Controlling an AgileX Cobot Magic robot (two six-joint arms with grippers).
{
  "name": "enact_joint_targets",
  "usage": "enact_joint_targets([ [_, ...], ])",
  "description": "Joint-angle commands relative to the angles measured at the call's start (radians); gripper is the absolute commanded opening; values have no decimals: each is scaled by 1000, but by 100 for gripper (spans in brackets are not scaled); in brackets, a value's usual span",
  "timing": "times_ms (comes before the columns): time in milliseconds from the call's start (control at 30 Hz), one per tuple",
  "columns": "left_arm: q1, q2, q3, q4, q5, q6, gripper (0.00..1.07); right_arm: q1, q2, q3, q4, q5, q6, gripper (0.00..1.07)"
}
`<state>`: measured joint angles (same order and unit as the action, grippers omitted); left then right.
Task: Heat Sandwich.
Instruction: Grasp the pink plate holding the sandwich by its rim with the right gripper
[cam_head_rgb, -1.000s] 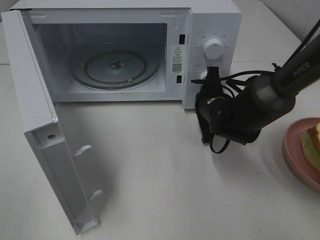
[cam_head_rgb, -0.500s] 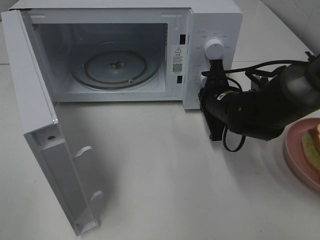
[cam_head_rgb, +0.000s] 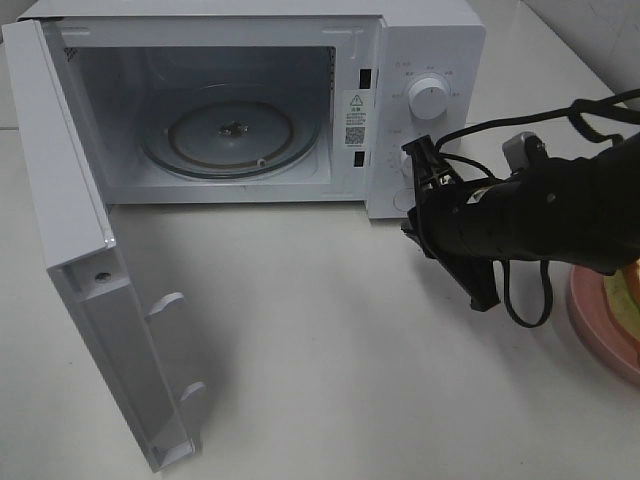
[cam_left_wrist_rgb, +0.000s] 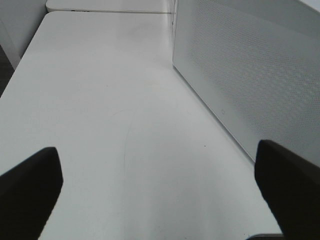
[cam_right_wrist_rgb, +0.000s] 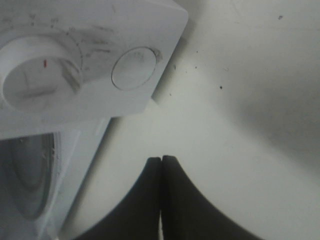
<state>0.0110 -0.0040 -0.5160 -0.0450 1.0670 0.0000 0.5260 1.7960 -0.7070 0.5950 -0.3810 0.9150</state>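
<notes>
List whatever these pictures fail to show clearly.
- Sandwich: exterior high view, cut by the right edge and covered by the right arm; only a sliver shows.
- Pink plate: same view, cut by that edge too.
- Microwave panel lettering: too small there, blurred in the right wrist view.
- Left hand: only fingertips at left wrist frame corners.

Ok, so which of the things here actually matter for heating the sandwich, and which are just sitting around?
For the job: sandwich, pink plate under it, open microwave, its glass turntable, shut right end effector.
Just there: white table, black cable looping off the right arm.
</notes>
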Motion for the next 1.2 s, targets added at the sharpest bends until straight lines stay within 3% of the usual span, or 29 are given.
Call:
enact_joint_targets([
  [33,-5,-20,0,-1,-1,0,100,-1,-52,4,-23,113,-137,3],
  [200,-5,-20,0,-1,-1,0,100,-1,-102,4,-79,199,-274,4],
  [367,-5,-20,0,-1,-1,0,100,-1,-177,3,-217,326,-372,5],
  [767,-5,-20,0,-1,-1,0,100,-1,-338,3,-642,776,-425,7],
  [1033,-5,-20,0,-1,-1,0,100,-23,-417,3,-697,925,-579,12],
  [1200,-5,-20,0,-1,-1,0,100,-76,-463,3,-701,1005,-643,27],
])
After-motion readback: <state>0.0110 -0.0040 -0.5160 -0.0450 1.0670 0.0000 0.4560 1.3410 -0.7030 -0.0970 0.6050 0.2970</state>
